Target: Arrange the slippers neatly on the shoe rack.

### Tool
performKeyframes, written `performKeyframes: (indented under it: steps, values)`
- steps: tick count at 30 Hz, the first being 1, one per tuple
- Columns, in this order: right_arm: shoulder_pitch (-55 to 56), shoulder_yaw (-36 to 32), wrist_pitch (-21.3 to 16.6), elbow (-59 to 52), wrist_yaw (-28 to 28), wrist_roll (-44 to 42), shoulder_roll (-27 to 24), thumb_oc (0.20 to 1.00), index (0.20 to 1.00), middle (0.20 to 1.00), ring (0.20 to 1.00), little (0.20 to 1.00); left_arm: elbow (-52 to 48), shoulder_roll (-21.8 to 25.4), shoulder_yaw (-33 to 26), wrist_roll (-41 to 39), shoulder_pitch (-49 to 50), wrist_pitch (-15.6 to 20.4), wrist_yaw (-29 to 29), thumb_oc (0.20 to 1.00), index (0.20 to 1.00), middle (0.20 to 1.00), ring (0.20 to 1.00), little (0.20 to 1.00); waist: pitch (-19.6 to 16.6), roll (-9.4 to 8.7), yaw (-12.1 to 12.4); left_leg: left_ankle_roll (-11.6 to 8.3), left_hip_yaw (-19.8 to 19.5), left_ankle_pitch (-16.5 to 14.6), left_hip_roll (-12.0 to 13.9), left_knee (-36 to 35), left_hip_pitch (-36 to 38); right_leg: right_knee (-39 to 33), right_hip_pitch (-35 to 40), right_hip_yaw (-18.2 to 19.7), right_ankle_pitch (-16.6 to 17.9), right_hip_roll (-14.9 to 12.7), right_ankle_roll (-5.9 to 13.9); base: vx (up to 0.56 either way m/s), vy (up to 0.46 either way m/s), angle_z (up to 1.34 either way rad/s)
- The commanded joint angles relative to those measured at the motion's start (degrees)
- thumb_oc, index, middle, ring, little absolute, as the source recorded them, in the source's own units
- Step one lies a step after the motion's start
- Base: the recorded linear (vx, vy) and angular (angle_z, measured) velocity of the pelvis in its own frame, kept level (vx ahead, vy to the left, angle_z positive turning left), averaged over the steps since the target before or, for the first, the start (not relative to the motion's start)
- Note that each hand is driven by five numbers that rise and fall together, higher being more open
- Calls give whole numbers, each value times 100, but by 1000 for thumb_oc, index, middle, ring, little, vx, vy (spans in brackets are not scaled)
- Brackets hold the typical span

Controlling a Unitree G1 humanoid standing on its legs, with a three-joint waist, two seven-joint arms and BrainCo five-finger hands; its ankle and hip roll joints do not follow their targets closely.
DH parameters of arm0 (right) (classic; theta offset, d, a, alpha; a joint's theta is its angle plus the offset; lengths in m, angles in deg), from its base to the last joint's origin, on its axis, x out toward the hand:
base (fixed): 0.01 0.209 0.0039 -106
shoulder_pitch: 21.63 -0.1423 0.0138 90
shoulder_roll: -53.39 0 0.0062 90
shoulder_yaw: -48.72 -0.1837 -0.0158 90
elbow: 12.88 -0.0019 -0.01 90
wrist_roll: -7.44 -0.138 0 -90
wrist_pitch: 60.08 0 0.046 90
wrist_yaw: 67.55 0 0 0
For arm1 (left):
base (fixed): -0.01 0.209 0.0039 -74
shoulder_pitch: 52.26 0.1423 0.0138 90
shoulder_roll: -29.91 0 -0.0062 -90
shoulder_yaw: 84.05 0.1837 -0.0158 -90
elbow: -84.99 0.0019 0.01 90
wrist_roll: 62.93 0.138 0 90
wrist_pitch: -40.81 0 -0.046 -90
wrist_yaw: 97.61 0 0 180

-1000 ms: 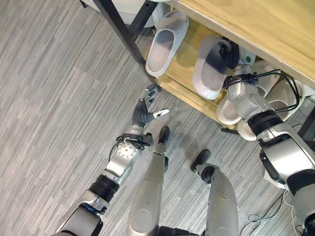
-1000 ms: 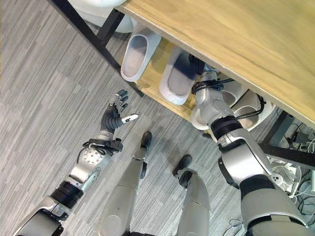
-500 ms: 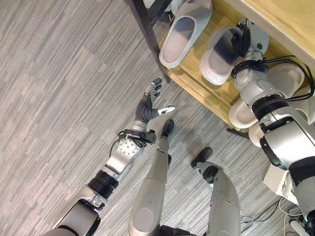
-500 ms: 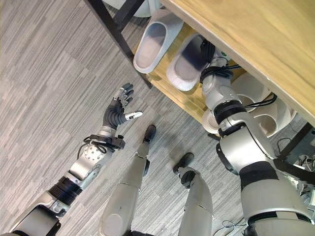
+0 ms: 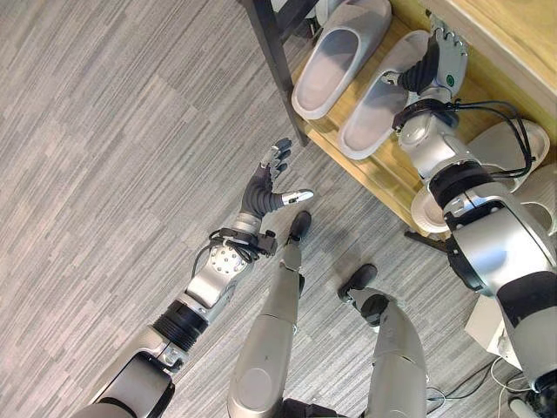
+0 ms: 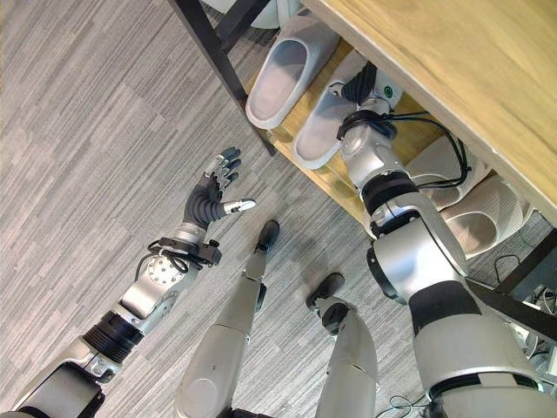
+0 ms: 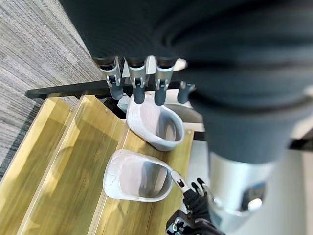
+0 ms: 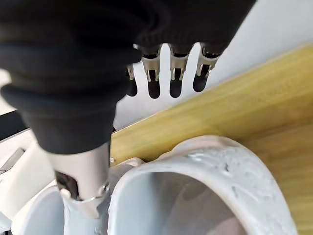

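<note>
Two pale grey moulded foam slippers, one beside the other, are sitting parallel on the lower light wooden shelf of the black-framed shoe rack, toes pointing in. The right hand is hovering over the nearer slipper's toe end with fingers straight and spread, gripping nothing. The left hand is hanging above the grey striped floor, fingers loosely splayed, empty. This pair looks done; more pale slippers are lying further right, perhaps awaiting tidying.
</note>
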Motion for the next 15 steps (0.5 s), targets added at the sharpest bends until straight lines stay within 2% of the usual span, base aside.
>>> performKeyframes:
  steps: [1,4,5,6,7,10,11,12,15]
  values:
    - [153,-56,-362,-345,-387,-431,-39,1000,1000,1000,1000,1000,-145,-151,30,-87,-8,203,-111,1000,1000,1000,1000,1000,-320,-77,-23,471,711,-1610,-195,572,494,-1148,683,267,184,329,784,0,0,0]
    - [383,-599,-657,-586,-589,-1174,114,1000,1000,1000,1000,1000,-83,-178,47,-38,-40,166,-197,1000,1000,1000,1000,1000,-310,-82,-83,482,732,-1610,-194,535,529,-1154,685,292,199,340,788,0,0,0]
    - [695,-1222,-1099,-765,-725,-2208,354,1000,1000,1000,1000,1000,-3,-216,60,36,-84,101,-283,1000,1000,1000,1000,1000,-297,-77,-149,498,745,-1611,-179,475,591,-1173,713,313,209,349,789,0,0,0]
    - [710,-1231,-1108,-768,-719,-2225,353,1000,1000,1000,1000,1000,-2,-207,71,38,-78,101,-287,1000,1000,1000,1000,1000,-298,-89,-140,497,748,-1608,-180,466,603,-1177,722,315,209,349,789,-6,2,-6]
    - [880,-1547,-1383,-680,-650,-2910,490,1000,1000,1000,1000,1000,65,-200,112,79,-91,77,-285,1000,1000,1000,1000,1000,-293,-75,-157,496,759,-1600,-176,386,687,-1243,792,318,219,357,793,-11,-8,-13]
    - [1050,-1869,-1634,-380,-242,-3991,598,1000,1000,1000,1000,1000,109,-150,198,67,-122,35,-183,1000,1000,1000,1000,1000,-274,-25,-131,463,724,-1564,-188,301,759,-1315,884,285,227,355,802,-16,-27,-13]
    - [1055,-1946,-1776,-244,52,-4568,668,1000,1000,1000,1000,1000,112,-147,237,55,-145,10,-139,1000,1000,1000,1000,1000,-259,-1,-98,451,712,-1560,-194,306,759,-1297,880,272,220,347,799,-19,-43,-6]
    - [1028,-1923,-1775,-125,310,-4978,752,1000,1000,1000,1000,1000,144,-147,274,52,-166,-17,-101,1000,1000,1000,1000,1000,-229,14,-68,445,702,-1559,-201,326,747,-1258,863,255,216,336,797,-17,-39,0]
    - [945,-1755,-1771,118,728,-5517,961,1000,1000,1000,1000,1000,173,-158,290,53,-175,-103,-62,1000,1000,1000,1000,1000,-193,20,-46,430,696,-1542,-196,310,734,-1236,834,230,214,334,780,-3,-50,1]
